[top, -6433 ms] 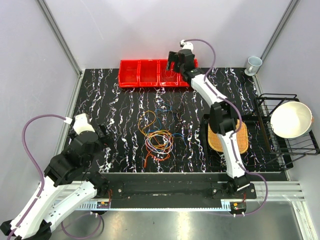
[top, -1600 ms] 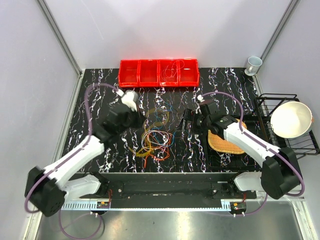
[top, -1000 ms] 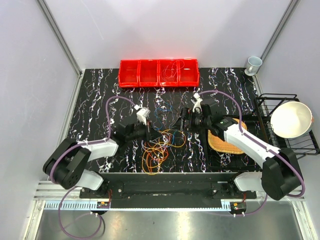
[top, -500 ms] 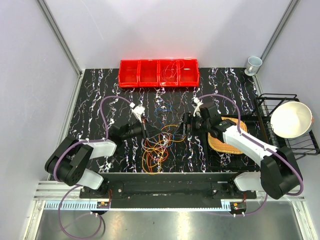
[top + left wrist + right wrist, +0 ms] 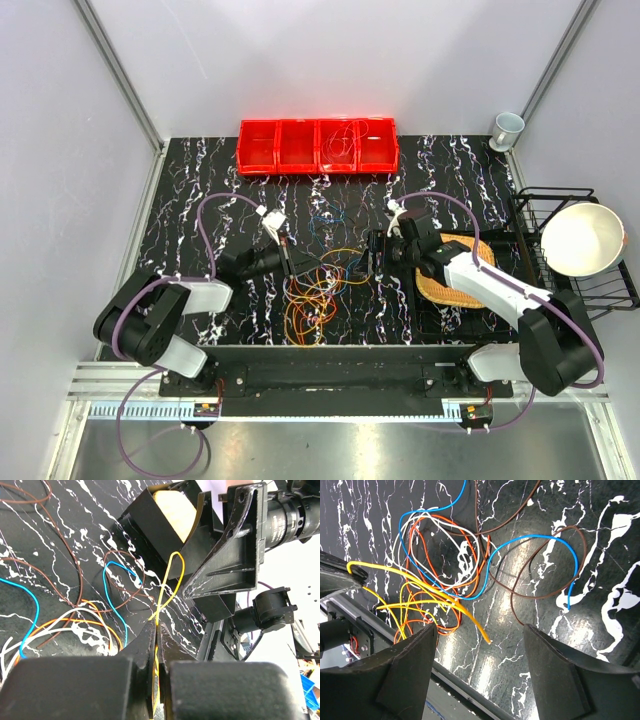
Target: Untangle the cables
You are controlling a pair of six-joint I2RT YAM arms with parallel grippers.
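Note:
The cables (image 5: 315,292) lie in a loose tangle of orange, yellow, blue, white and brown loops at the table's middle. My left gripper (image 5: 290,262) is at the tangle's upper left, shut on a yellow cable (image 5: 172,577) that runs up between its fingertips (image 5: 150,630). The right gripper (image 5: 372,256) faces it from the right, open. In the right wrist view the yellow cable's free end (image 5: 481,632) hangs between the spread fingers (image 5: 407,672), touching neither. The left fingertip (image 5: 340,575) shows there pinching the yellow cable. Blue and brown cables (image 5: 535,565) lie flat beyond.
A row of red bins (image 5: 318,146) stands at the back, with thin wire in one compartment (image 5: 345,138). A wicker basket (image 5: 470,275) sits under the right arm. A black rack with a white bowl (image 5: 582,238) is at the far right, a cup (image 5: 508,128) behind it.
The left gripper has pulled the yellow cable slightly left and up, stretching it out of the tangle. The right gripper has moved closer to its free end and its jaws have narrowed a little.

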